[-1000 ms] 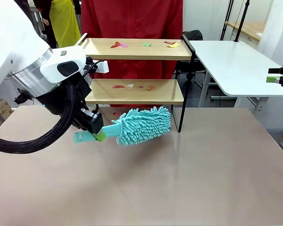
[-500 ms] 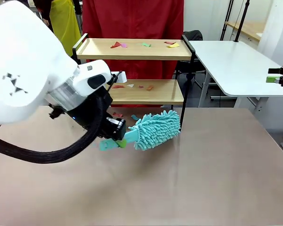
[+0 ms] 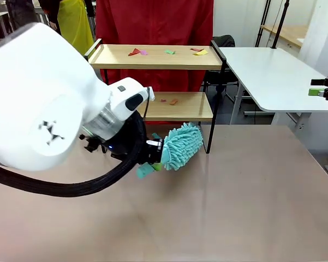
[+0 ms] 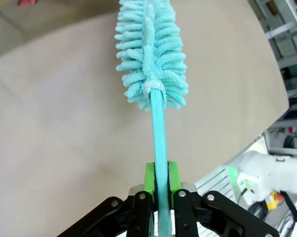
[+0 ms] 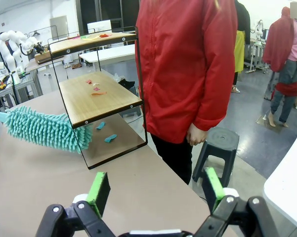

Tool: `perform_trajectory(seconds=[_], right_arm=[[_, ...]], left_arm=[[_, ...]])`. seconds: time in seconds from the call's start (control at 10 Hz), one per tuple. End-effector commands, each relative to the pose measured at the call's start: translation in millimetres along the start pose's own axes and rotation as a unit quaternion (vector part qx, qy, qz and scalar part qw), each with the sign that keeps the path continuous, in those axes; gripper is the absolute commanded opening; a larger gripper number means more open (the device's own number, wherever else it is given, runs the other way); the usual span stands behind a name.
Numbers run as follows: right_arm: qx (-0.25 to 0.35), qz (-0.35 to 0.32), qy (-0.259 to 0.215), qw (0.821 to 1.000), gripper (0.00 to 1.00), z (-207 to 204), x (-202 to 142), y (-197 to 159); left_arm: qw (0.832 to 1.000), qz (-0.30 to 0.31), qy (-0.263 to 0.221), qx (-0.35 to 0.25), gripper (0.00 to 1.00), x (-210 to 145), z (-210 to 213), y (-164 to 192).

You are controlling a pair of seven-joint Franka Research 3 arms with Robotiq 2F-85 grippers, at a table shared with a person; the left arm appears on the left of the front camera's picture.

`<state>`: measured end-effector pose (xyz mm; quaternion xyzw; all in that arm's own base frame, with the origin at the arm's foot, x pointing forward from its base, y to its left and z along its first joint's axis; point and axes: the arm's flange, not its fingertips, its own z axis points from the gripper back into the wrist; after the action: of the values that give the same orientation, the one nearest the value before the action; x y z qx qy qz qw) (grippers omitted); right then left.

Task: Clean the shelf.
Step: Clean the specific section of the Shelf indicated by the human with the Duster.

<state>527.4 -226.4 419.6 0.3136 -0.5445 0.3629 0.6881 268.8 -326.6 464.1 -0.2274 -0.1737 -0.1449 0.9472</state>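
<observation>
The shelf (image 3: 177, 108) stands at the table's far edge, two light wooden boards in a black frame. Coloured paper scraps (image 3: 169, 52) lie on the top board, and a few more scraps (image 3: 172, 101) on the lower one. My left gripper (image 3: 153, 158) is shut on the handle of a teal fluffy duster (image 3: 181, 146), whose head is held above the table, in front of the shelf's right leg. The left wrist view shows the green pads (image 4: 149, 178) clamped on the handle (image 4: 159, 143). My right gripper (image 3: 323, 89) hangs open at the far right; in its own view it (image 5: 156, 190) faces the shelf (image 5: 99, 98) and the duster (image 5: 44, 129).
A person in a red coat (image 3: 153, 22) stands right behind the shelf. A white side table (image 3: 273, 76) adjoins the shelf's right side. Two teal scraps (image 5: 110, 138) lie on the table under the shelf. A black stool (image 5: 220, 143) stands beside the person.
My left arm has swung right and toward the shelf, carrying the duster. Its head has turned from lying sideways to pointing at the shelf's lower right. The right gripper has stayed still.
</observation>
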Motion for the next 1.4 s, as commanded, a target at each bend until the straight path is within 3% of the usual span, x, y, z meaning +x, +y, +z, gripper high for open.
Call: perform_trajectory(seconds=[0.0, 0.5, 1.3], right_arm=[[0.0, 0.002, 0.0, 1.0, 1.0, -1, 2, 0], [0.0, 0.002, 0.0, 1.0, 1.0, -1, 2, 0], [0.0, 0.002, 0.0, 1.0, 1.0, -1, 2, 0]], left_arm=[[0.999, 0.023, -0.028, 0.002, 0.13, 3, -25, -15], [0.99, 0.065, -0.116, 0.042, 0.13, 2, -71, -36], [0.983, 0.093, -0.147, 0.057, 0.13, 15, -128, -61]])
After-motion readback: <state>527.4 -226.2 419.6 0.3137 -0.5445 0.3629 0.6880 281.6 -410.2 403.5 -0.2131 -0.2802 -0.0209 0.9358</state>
